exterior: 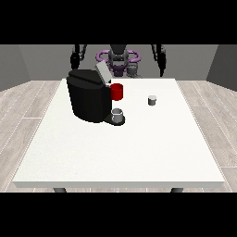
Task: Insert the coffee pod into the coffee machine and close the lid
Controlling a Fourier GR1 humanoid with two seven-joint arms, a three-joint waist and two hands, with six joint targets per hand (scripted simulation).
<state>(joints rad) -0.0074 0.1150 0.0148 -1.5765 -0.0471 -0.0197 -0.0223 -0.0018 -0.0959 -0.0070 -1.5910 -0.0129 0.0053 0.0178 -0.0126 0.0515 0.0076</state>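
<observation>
We could not tell either robot hand's [74, 59] state. The coffee pod [152, 100] sat alone on the counter [115, 152]; it stood well clear of the coffee machine's [88, 97] raised lid [102, 73].

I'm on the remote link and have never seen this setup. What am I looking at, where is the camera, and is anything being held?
There is one picture, taken from across the table, facing the robot. The robot is the small dark figure at the top, behind the white table. Its two arms hang raised at its sides: one hand at the view's left, one at the view's right. Neither holds anything, and both are back from the things on the table; how their fingers lie is too small to tell.

On the table stands a black coffee machine with its grey lid tilted open and a red part on its side. A grey cup sits at its base. The small grey coffee pod stands alone to the right, apart from the machine.
</observation>
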